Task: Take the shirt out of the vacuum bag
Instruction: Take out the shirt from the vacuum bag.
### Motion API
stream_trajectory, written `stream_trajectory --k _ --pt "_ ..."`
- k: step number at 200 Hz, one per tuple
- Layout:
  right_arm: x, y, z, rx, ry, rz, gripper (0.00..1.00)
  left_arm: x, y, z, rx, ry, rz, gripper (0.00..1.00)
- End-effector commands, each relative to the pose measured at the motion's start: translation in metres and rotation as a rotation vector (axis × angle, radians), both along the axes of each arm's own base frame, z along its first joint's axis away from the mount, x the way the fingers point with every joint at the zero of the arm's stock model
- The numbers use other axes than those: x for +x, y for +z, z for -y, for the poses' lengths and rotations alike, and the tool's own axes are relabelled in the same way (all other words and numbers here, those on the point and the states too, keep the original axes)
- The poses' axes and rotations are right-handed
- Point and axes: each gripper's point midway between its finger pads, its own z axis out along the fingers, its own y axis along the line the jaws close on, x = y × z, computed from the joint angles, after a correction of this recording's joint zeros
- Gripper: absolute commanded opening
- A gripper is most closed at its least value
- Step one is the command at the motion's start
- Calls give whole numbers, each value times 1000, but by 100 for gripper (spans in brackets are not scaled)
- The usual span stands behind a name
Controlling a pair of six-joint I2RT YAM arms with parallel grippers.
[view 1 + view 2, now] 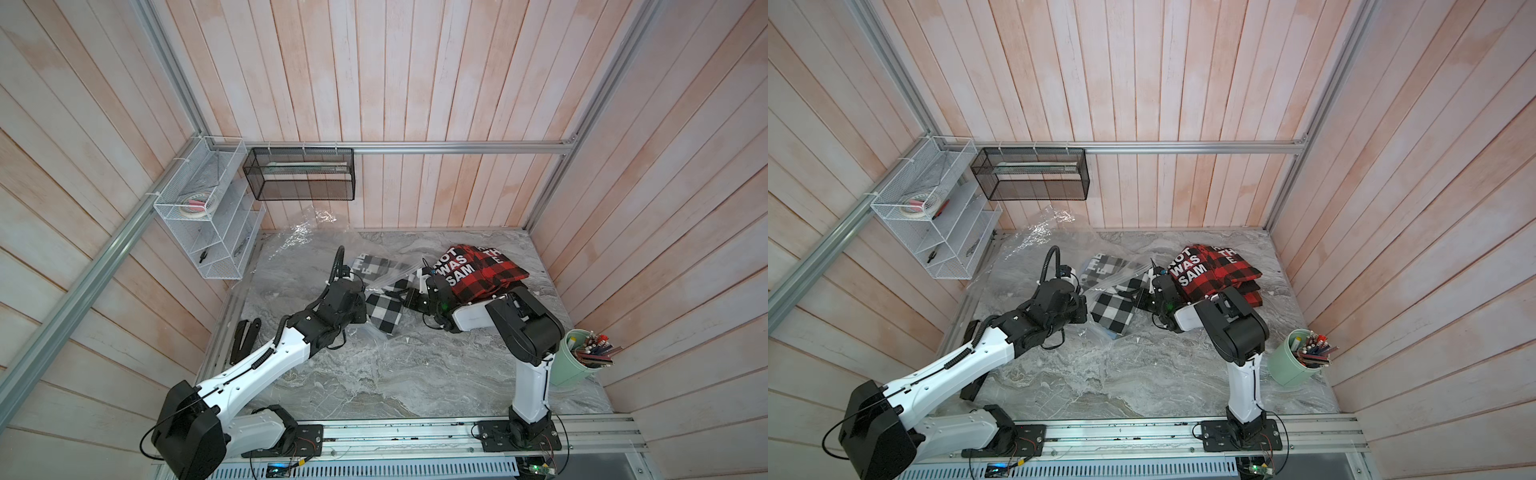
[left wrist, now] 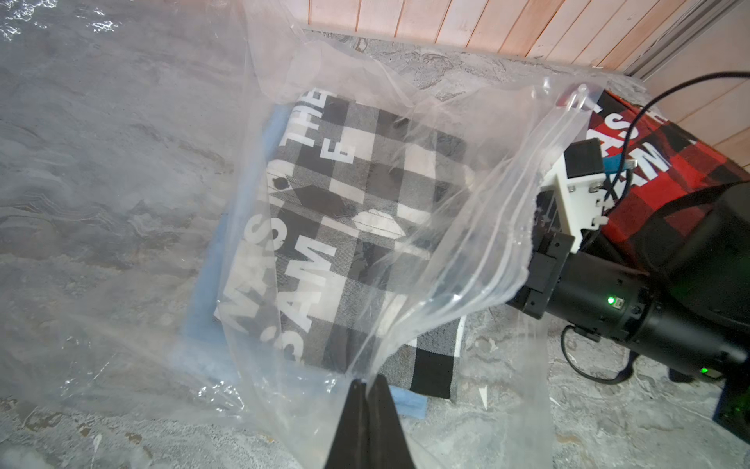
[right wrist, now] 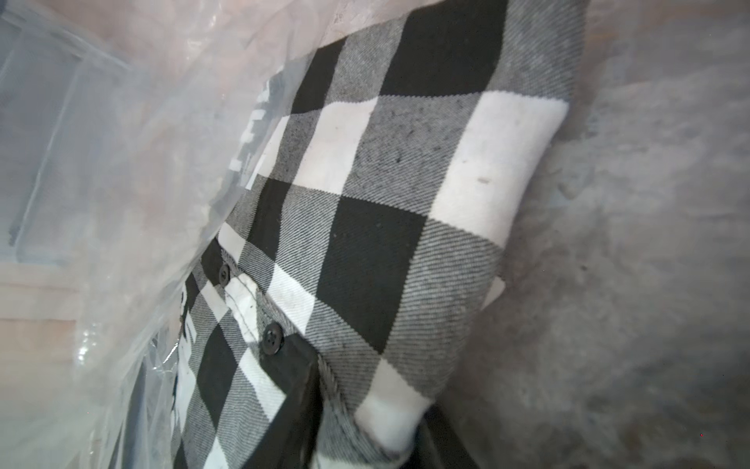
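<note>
A black-and-white checked shirt (image 1: 384, 309) (image 1: 1115, 309) lies mid-table, partly inside the clear crinkly vacuum bag (image 1: 291, 241) (image 1: 1034, 235). The left wrist view shows the bag's (image 2: 466, 251) open mouth lifted over the shirt (image 2: 365, 211). My left gripper (image 2: 367, 383) (image 1: 360, 305) is shut on the bag's plastic edge. At the shirt's right side, outside the bag's mouth, my right gripper (image 1: 405, 297) (image 3: 377, 426) has its jaws on either side of a bunched fold of the shirt (image 3: 385, 203) and is closing on it.
A folded red-and-black checked shirt (image 1: 478, 270) lies at the back right, behind the right arm. A green cup of pencils (image 1: 577, 361) stands at the right edge. A white wire rack (image 1: 208, 216) and a black mesh basket (image 1: 299, 174) hang on the walls. A black tool (image 1: 245, 338) lies at the left.
</note>
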Motion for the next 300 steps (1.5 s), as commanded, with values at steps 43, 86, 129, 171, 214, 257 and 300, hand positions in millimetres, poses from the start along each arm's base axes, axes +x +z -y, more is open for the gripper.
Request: stream_trajectory --k 43,86,129,171,214,257,300 --pt "0 56 -12 69 22 91 4 1 -6 -4 19 18 10 0" --pt "1 71 -9 70 12 116 0 2 -6 -4 17 19 10 0" --pt "-2 51 -6 43 7 78 16 1 -8 -4 17 19 3 0" --pt "2 37 -5 14 8 57 39 1 -8 -4 18 20 5 0" --pt "7 32 -10 7 19 46 46 1 -9 -4 18 22 5 0" --pt "9 25 -14 11 28 28 17 0 -11 -4 18 21 2 0" --pt "11 48 -18 28 46 67 0 1 -9 -4 15 22 4 0"
